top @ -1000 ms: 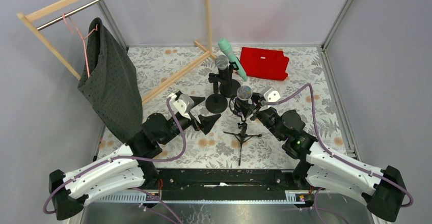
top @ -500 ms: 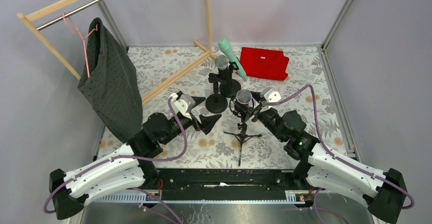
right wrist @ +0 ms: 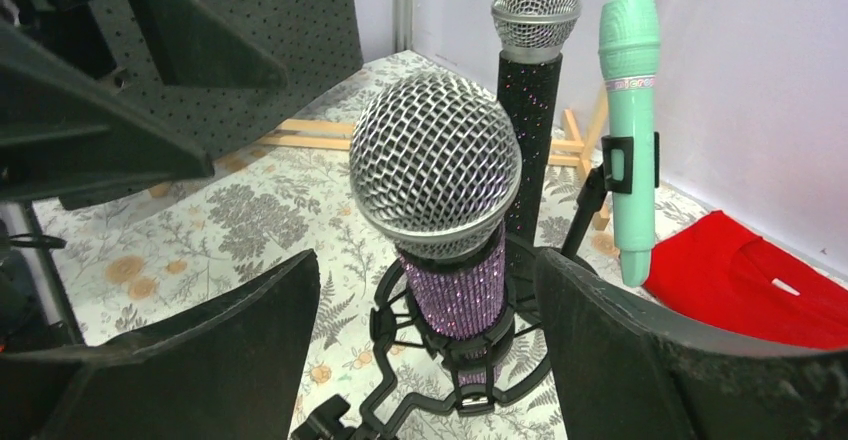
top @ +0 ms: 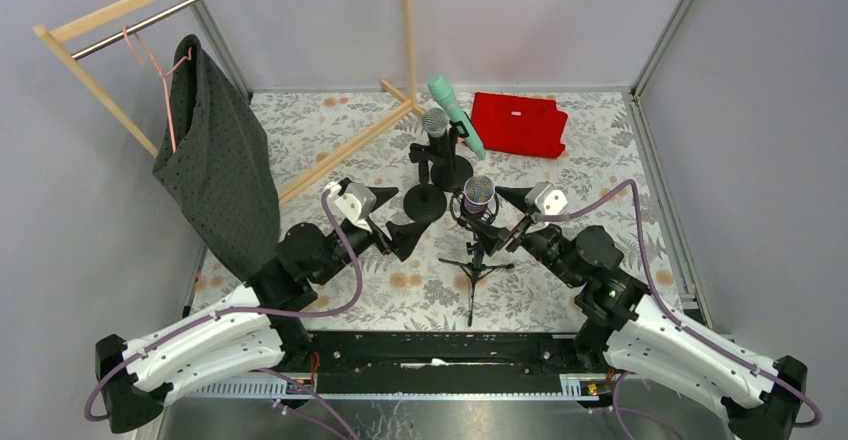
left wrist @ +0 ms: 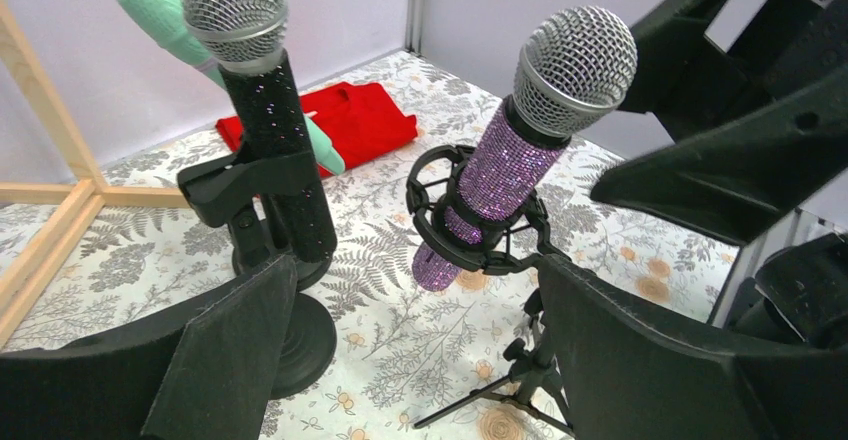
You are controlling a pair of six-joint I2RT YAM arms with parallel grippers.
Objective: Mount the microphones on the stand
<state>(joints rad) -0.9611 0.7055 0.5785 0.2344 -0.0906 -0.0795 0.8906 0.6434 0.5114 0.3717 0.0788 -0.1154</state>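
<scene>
Lab enclosure, grey panel walls [top: 540, 20], aluminium framing [top: 668, 22]

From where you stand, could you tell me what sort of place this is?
Probably a walled robot test cell, not a studio: grey panels enclose a floral-covered table, and mismatched props share it: a purple microphone on a tripod stand, a wooden clothes rack, a red garment.

I see the glittery purple microphone [left wrist: 505, 165] seated at a tilt in the ring mount of the small tripod stand [top: 474, 263], mesh head up. Behind it the black microphone [left wrist: 278, 135] stands upright in its clip [left wrist: 250, 175], with the mint-green microphone [right wrist: 628, 60] clipped just beside it.
</scene>
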